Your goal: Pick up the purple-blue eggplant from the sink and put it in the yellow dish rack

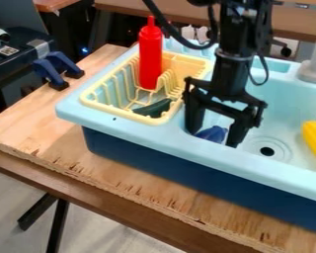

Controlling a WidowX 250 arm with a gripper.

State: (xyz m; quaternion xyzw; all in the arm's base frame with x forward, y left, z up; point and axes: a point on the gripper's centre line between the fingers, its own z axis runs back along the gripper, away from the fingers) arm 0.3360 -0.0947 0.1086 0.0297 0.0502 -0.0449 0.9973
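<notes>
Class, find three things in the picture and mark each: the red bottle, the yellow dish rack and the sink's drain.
Red bottle (150, 57): camera view, middle of its body.
Dish rack (112, 113): camera view, front rim.
Drain (267, 151): camera view, its dark centre hole.

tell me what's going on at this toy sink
A black robot gripper hangs down into the light blue toy sink, its fingers spread on either side of a small blue object; whether they touch it is hard to tell. To one side, a yellow dish rack holds an upright red squeeze bottle and a dark green item. A long yellow toy lies in the sink beyond the drain.
</notes>
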